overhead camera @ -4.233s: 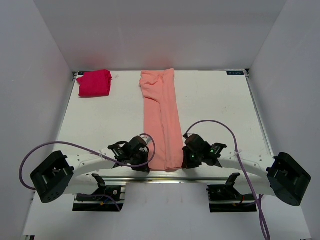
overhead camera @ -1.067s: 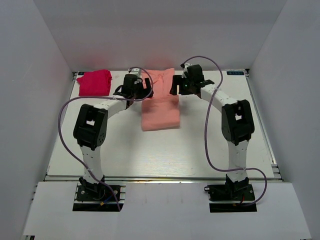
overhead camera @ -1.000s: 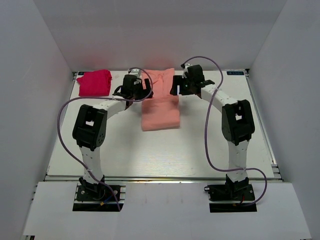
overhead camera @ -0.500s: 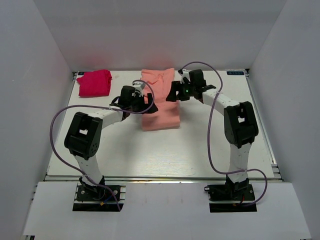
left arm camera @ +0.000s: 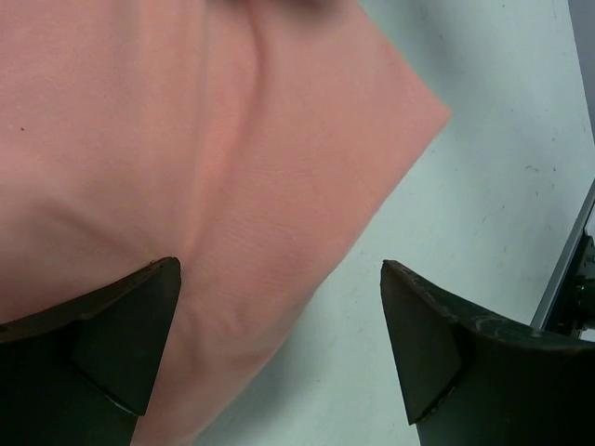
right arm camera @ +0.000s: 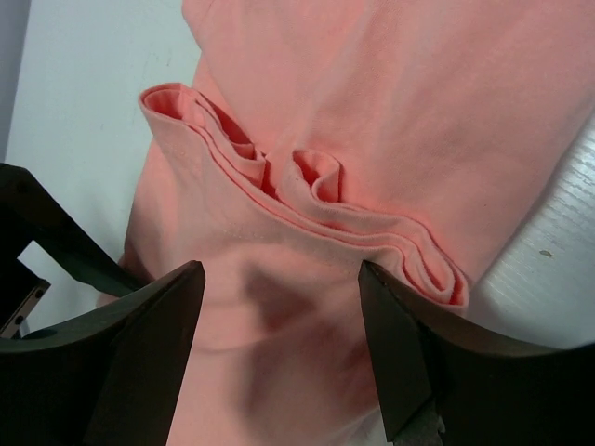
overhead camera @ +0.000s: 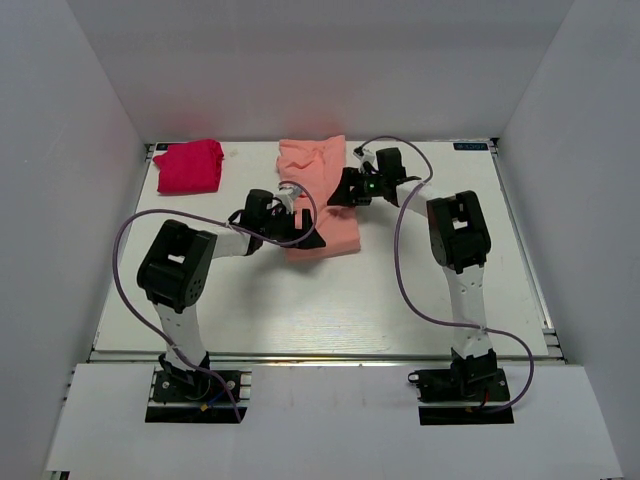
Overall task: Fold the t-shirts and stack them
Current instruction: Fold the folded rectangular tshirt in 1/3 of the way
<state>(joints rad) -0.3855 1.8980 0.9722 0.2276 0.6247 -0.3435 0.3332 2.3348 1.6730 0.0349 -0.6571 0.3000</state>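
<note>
The salmon t-shirt [overhead camera: 320, 205] lies folded in half at the far middle of the table, with bunched layered edges [right arm camera: 307, 195] across its middle. The magenta-red t-shirt [overhead camera: 188, 166] is a small folded bundle at the far left corner. My left gripper [overhead camera: 306, 236] hovers open over the salmon shirt's near left corner [left arm camera: 214, 186], and its fingertips [left arm camera: 130, 344] hold nothing. My right gripper [overhead camera: 343, 192] is open above the shirt's right side, just in front of the bunched edges, with cloth [right arm camera: 279, 307] showing between its fingers [right arm camera: 409, 362] but not gripped.
The white table [overhead camera: 400, 290] stretches toward me from the shirts. White walls close it in at the back and on both sides. Purple cables loop from both arms over the table.
The salmon shirt, a long strip four seconds ago, now lies folded in half. In the last second both open grippers drew back from its far end toward its middle and near part.
</note>
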